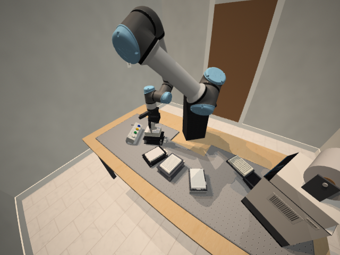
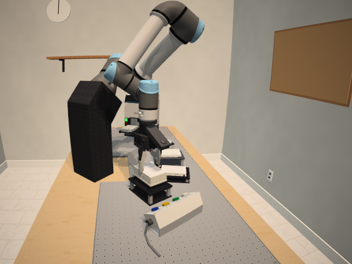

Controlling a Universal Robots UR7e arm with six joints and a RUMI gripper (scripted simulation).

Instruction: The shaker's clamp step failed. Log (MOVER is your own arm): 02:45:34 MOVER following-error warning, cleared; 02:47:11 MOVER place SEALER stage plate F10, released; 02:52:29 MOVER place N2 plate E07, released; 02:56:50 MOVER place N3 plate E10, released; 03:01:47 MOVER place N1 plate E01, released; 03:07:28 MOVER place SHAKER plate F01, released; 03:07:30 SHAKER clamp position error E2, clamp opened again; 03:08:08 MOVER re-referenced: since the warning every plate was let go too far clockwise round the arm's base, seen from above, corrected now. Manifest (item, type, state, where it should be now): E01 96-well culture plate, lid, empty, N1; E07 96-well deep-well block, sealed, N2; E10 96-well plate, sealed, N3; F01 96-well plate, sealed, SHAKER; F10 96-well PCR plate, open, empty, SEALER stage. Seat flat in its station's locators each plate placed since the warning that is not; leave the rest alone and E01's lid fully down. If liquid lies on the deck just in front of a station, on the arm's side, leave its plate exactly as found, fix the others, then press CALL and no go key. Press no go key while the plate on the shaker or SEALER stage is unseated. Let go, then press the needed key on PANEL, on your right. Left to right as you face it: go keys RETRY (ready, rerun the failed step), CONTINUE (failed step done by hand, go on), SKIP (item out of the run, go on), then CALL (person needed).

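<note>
My gripper [image 1: 151, 127] [image 2: 148, 164] is shut on the white sealed plate [image 1: 153, 133] [image 2: 153, 176] and holds it by its long sides at the top of the black shaker [image 1: 154, 140] [image 2: 149, 191]. I cannot tell whether the plate rests flat in the shaker's locators. The PANEL [image 1: 134, 134] [image 2: 174, 211] with its blue, yellow, green and white keys lies just beside the shaker. The lidded plate [image 1: 155, 154] [image 2: 174, 170], the deep-well block [image 1: 170, 163] [image 2: 171, 153] and a sealed plate [image 1: 197, 178] sit in a row on the grey deck [image 1: 219, 208]. An open plate [image 1: 240, 165] [image 2: 128, 128] lies on the sealer stage.
The arm's black pedestal [image 1: 194, 123] [image 2: 89, 130] stands behind the row of stations. The large sealer [image 1: 288, 208] [image 2: 130, 112] fills the far end of the deck. The sealed plate in the row lies at a different angle from its two neighbours. I see no liquid on the deck.
</note>
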